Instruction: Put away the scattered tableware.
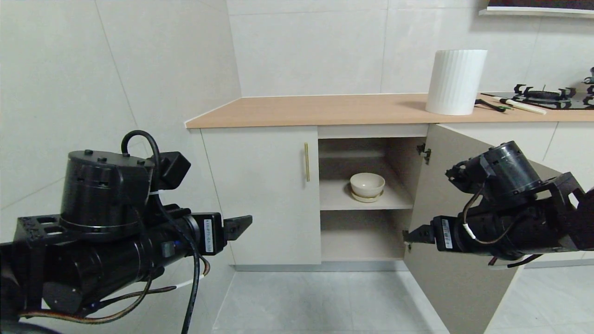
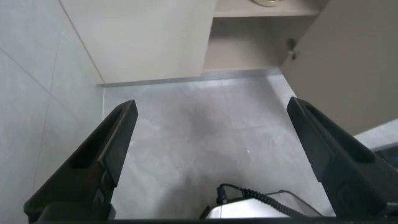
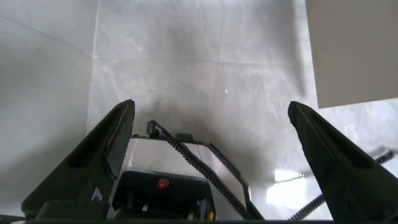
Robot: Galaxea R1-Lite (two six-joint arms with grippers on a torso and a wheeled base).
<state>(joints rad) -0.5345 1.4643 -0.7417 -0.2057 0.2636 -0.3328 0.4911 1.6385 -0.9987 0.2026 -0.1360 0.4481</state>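
A cream bowl rests on a small plate on the middle shelf of the open cabinet. My left gripper hangs low at the left, in front of the shut cabinet door, its fingers spread wide over the bare floor, so it is open and holds nothing. My right gripper is at the right, next to the edge of the swung-out cabinet door. Its fingers are also wide apart, open and holding nothing.
A tall white ribbed container stands on the wooden countertop. A knife and a green-handled utensil lie beside a gas hob at the far right. The shut left door has a brass handle. Grey tiled floor lies below.
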